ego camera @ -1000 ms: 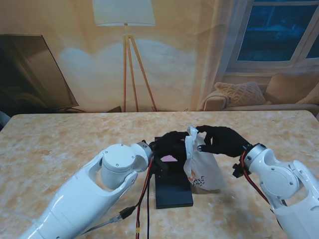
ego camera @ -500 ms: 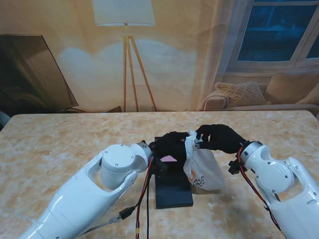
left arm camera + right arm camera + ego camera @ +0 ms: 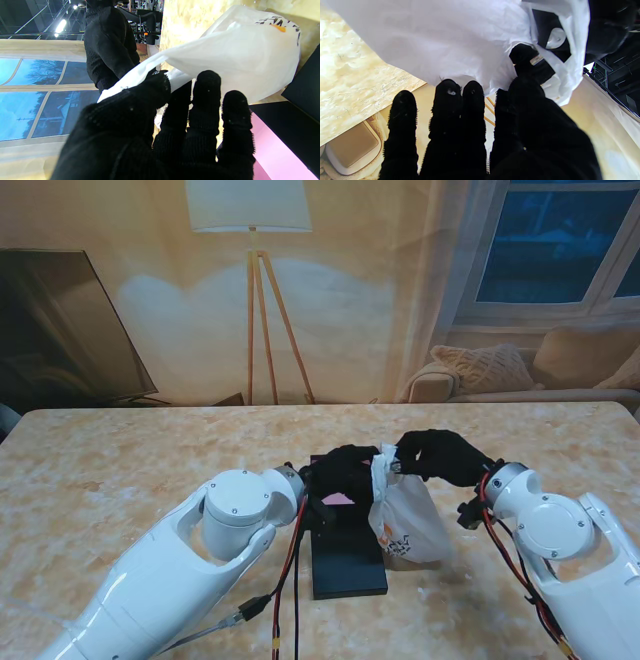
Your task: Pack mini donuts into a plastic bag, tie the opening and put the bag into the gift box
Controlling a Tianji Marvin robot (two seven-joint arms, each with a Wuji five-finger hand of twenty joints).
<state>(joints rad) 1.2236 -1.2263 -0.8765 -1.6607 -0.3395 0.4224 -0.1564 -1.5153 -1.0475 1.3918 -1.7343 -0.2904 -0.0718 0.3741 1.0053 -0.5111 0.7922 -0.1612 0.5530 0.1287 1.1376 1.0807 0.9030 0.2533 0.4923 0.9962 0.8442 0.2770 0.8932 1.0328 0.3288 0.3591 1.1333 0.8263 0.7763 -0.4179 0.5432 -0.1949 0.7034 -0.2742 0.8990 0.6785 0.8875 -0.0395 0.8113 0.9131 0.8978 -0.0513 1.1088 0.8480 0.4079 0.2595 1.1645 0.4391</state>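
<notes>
Two black-gloved hands meet over one white plastic bag (image 3: 405,520) standing on the desk (image 3: 120,470): the left hand (image 3: 345,470) pinches its neck above one black gift box (image 3: 345,565), the right hand (image 3: 440,457) grips its top.

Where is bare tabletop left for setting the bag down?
Bare marble table lies wide to the left of the left hand, and to the right of the white plastic bag toward the far right corner. The middle is crowded: both hands, right hand, meet at the bag top beside the black gift box.
</notes>
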